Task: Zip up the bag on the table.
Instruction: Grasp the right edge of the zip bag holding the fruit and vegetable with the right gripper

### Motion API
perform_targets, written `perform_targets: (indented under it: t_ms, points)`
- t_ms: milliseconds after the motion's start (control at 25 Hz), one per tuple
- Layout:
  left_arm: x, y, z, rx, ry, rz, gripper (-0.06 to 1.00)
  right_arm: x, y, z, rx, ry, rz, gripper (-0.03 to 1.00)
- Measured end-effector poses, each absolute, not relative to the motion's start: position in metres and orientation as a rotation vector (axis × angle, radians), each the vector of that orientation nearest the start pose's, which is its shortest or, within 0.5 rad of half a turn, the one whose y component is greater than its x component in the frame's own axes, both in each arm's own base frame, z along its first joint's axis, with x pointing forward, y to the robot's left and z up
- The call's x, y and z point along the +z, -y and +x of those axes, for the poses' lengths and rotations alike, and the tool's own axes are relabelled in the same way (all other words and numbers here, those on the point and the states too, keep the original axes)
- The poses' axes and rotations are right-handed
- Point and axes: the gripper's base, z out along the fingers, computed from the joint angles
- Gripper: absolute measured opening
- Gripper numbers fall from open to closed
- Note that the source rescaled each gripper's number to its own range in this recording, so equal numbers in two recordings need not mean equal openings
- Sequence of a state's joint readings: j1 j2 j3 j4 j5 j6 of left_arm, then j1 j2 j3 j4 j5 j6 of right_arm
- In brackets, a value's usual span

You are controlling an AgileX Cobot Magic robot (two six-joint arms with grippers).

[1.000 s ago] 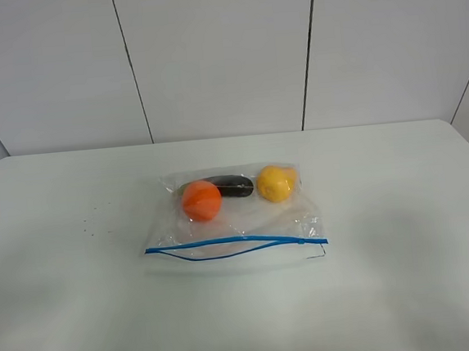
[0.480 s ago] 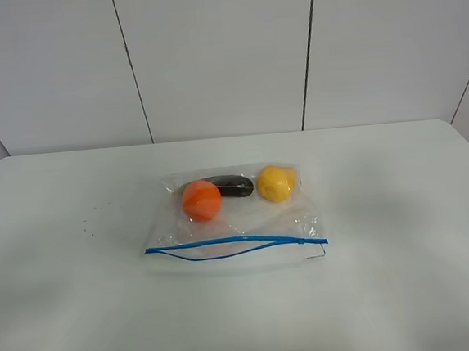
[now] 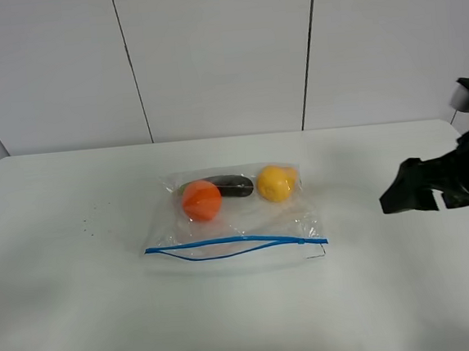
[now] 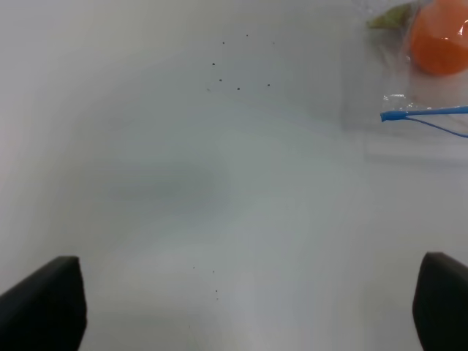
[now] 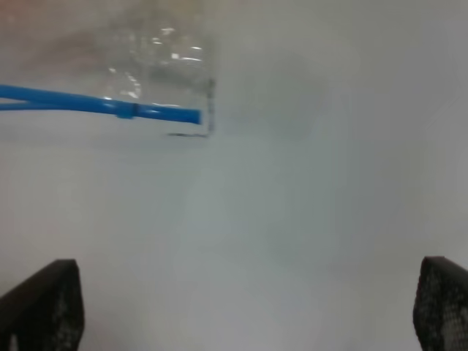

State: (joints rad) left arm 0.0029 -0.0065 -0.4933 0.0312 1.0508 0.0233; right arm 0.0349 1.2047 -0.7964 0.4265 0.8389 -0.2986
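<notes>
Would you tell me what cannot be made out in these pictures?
- Dark item: exterior view, partly behind the orange ball; identity unclear.
- Right gripper: exterior view, arm cut off by the edge.
- Bag: right wrist view, blurred, cut off by the edge.
- Left gripper: left wrist view, only fingertips show.

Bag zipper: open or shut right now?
Open. On the bag, the blue zipper strip splits into two lines that bow apart along most of its length, joining only near both ends.
</notes>
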Motion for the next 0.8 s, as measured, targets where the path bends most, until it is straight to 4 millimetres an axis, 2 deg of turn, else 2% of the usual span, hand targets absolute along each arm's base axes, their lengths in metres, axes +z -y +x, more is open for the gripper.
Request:
perform_targets:
  t_ms: [240,400,520,640,800]
  points:
    - [0.276,-0.002,-0.005,0.054,-2.035,0.02,1.0,0.233,-0.053,0.289,0.661,-2.676,-0.279,1.0]
    - [0.276,-0.002,-0.005,0.054,-2.035,0.02,1.0,0.197,-0.054,0.323,0.907,-2.704,-0.299,1.0]
    - [0.276,-0.002,-0.005,0.054,-2.035,0.02,1.0,0.165,-0.041,0.338,1.118,-2.688,-0.23,1.0]
    - [0.276,-0.002,-0.005,0.054,-2.035,0.02,1.0,0.141,-0.027,0.342,1.316,-2.642,-0.199,1.0]
    - [0.276,-0.002,-0.005,0.054,-2.035,0.02,1.0,0.116,-0.015,0.344,1.453,-2.586,-0.173,1.0]
